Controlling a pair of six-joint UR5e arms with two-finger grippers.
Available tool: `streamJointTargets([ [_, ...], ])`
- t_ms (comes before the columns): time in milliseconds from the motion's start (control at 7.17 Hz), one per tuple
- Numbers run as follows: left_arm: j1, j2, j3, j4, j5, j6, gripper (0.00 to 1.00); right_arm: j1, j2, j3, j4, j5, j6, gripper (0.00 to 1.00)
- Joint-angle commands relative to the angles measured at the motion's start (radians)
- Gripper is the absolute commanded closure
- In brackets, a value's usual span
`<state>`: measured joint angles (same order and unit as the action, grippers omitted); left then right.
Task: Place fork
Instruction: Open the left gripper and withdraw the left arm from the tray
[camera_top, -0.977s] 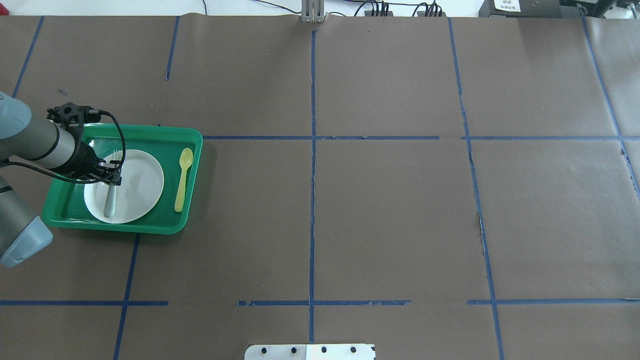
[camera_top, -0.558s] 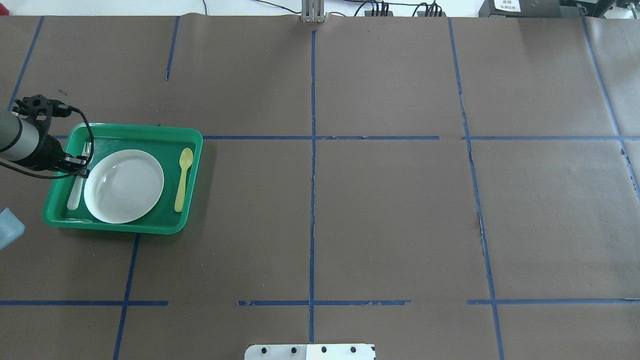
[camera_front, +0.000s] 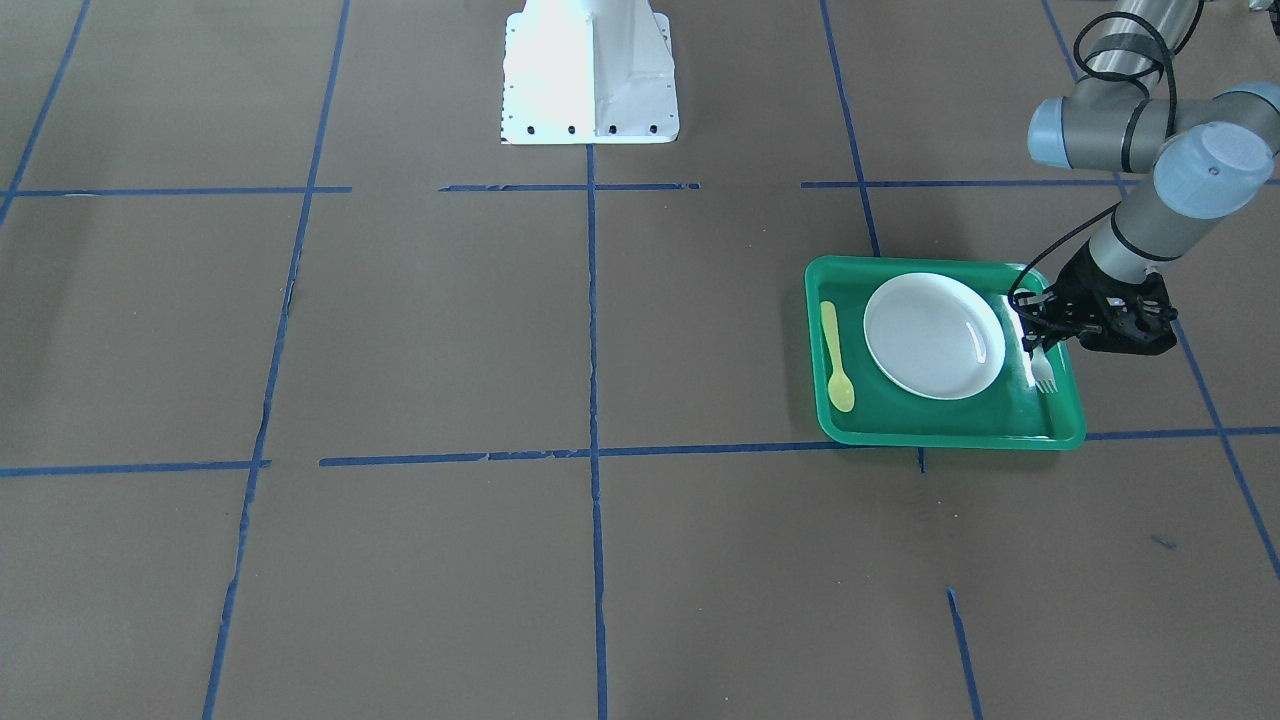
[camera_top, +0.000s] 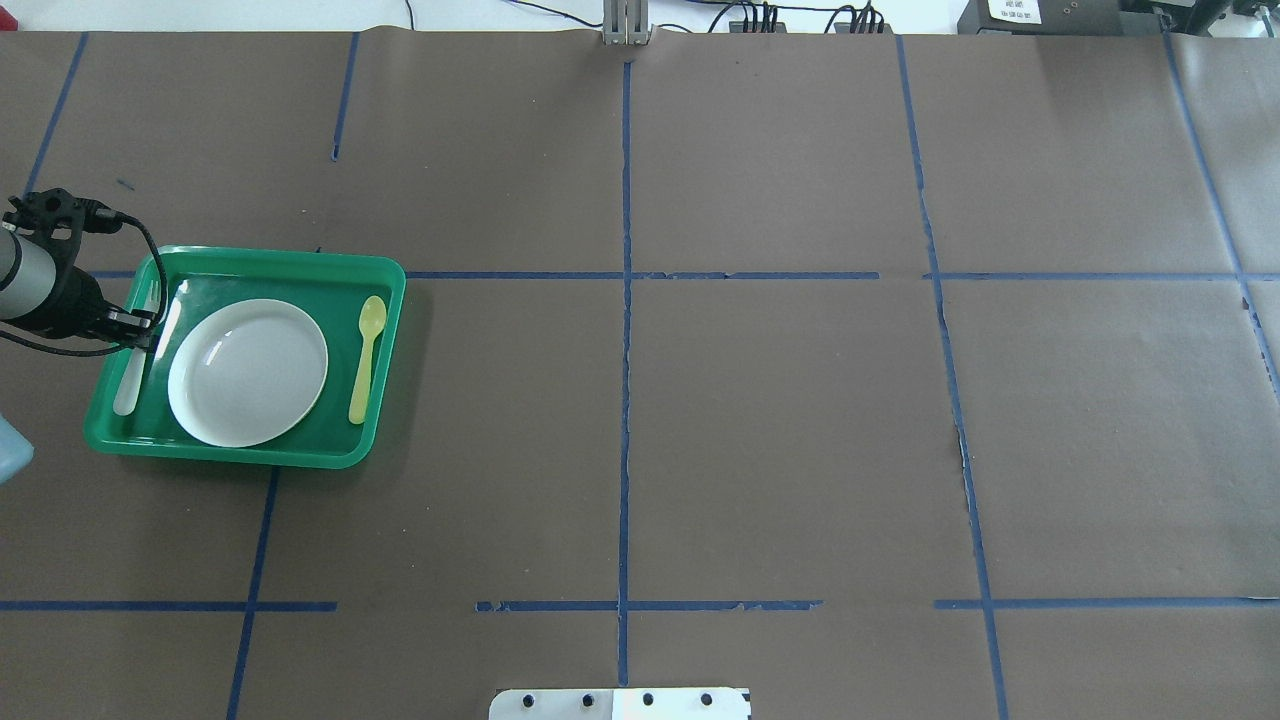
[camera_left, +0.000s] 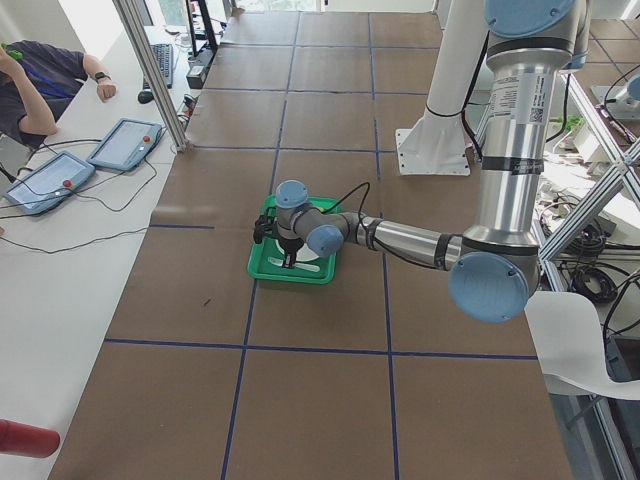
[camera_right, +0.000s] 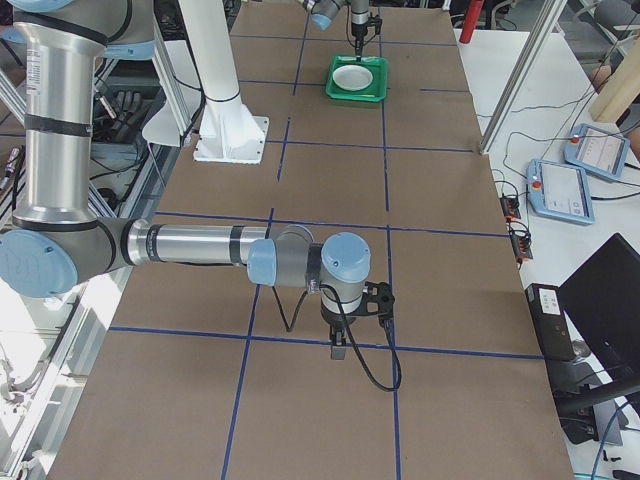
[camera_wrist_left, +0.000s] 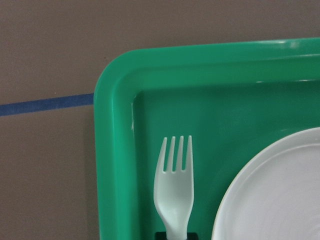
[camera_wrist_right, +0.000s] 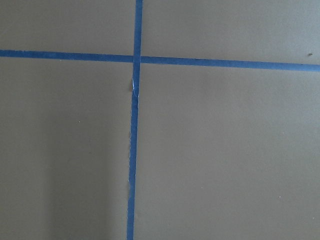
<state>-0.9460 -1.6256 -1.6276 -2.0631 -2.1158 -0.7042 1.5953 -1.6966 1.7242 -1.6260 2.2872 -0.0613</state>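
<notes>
The pale fork (camera_top: 133, 352) hangs in my left gripper (camera_top: 135, 325), which is shut on its handle. It is over the left strip of the green tray (camera_top: 300, 262), between the tray's rim and the round white plate (camera_top: 248, 372). I cannot tell whether it touches the tray floor. The left wrist view shows the fork (camera_wrist_left: 175, 185) with tines pointing away, beside the plate (camera_wrist_left: 280, 195). The front-facing view shows fork (camera_front: 1043, 375), gripper (camera_front: 1040, 340) and plate (camera_front: 935, 335). My right gripper (camera_right: 338, 350) shows only in the exterior right view, far from the tray; it is empty, but I cannot tell whether it is open.
A yellow spoon (camera_top: 366, 358) lies in the tray on the plate's other side. The white robot base (camera_front: 590, 75) stands at mid-table. Blue tape lines (camera_wrist_right: 134, 150) cross the brown paper. Tablets (camera_left: 125, 145) lie at the operators' side.
My left gripper has carried the fork leftward, from over the plate to the tray's strip left of the plate. The plate and spoon have not moved.
</notes>
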Motion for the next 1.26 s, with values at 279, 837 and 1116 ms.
streamJointTargets([
  [279, -0.035, 0.000, -0.018, -0.002, -0.012, 0.000, 0.00, 0.000, 0.000, 0.000, 0.000, 0.000, 0.000, 0.00],
  [837, -0.276, -0.019, -0.092, 0.157, -0.104, 0.394, 0.00, 0.000, 0.000, 0.000, 0.000, 0.000, 0.000, 0.00],
  [1116, -0.393, -0.008, -0.103, 0.251, -0.104, 0.646, 0.00, 0.000, 0.000, 0.000, 0.000, 0.000, 0.000, 0.00],
])
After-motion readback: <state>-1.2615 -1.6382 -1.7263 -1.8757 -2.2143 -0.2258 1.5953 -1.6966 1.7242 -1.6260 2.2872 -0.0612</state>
